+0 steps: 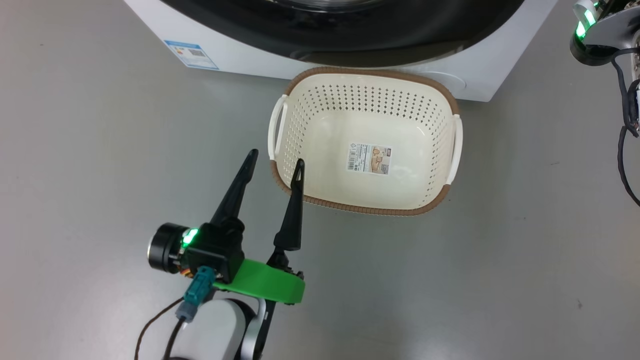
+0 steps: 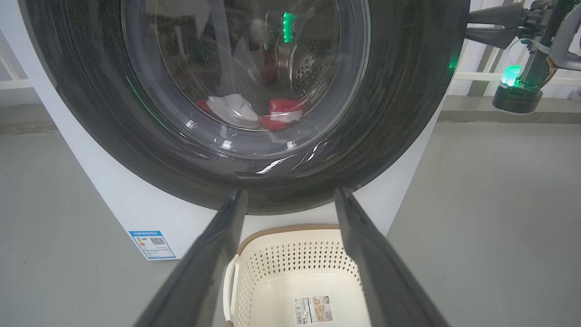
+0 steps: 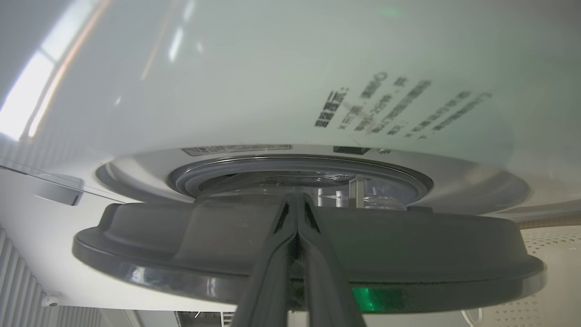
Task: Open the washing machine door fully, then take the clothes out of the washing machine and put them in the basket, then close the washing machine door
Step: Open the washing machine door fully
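Pinched shut at the rim of the washing machine door, the right end effector may slip off its gloss, leaving the clothes inside, while the left end effector hangs wide near the basket

The head view looks steeply down from above and behind the left gripper, the basket just beyond its fingertips. The left wrist view looks low along those fingers, basket beneath them, the washing machine door close ahead; both views share the basket and the blue label. The right wrist view sits nearest, the right gripper with its tips at the door's edge.
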`<state>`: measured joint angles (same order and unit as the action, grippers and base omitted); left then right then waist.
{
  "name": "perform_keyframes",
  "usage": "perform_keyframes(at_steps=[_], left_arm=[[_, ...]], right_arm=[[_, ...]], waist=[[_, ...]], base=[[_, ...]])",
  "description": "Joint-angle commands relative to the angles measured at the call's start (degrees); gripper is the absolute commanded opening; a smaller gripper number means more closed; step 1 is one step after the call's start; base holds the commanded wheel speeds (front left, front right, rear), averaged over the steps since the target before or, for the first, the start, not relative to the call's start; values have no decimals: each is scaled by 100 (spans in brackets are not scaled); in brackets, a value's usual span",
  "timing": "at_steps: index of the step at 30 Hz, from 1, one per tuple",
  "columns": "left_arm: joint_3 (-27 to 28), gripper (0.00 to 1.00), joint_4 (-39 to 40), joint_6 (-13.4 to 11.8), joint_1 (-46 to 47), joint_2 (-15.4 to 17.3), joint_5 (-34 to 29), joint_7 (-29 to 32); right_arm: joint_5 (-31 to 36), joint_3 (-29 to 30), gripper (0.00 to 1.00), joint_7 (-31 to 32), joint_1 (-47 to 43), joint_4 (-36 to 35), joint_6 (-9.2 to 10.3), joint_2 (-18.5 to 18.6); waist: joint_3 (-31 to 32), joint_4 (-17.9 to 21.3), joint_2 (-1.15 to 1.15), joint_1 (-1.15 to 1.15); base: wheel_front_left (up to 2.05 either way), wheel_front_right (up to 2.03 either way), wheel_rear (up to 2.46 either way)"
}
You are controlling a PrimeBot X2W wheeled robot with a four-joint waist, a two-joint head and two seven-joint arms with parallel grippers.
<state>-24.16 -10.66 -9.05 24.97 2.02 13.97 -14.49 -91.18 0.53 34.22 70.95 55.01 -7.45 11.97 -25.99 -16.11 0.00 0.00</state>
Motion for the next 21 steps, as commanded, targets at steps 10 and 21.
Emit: perform_keyframes(at_steps=[10, 21], left_arm=[[126, 100, 168, -45, -7, 86, 15, -51], [232, 100, 78, -7, -93, 86, -30, -51]], right_arm=[[29, -141, 0, 247, -203, -128, -3, -347], [-65, -151, 0, 667, -669, -506, -3, -355]], waist=[[54, -93, 0, 0], [264, 59, 0, 0]], base=[[0, 0, 0], [0, 0, 0]])
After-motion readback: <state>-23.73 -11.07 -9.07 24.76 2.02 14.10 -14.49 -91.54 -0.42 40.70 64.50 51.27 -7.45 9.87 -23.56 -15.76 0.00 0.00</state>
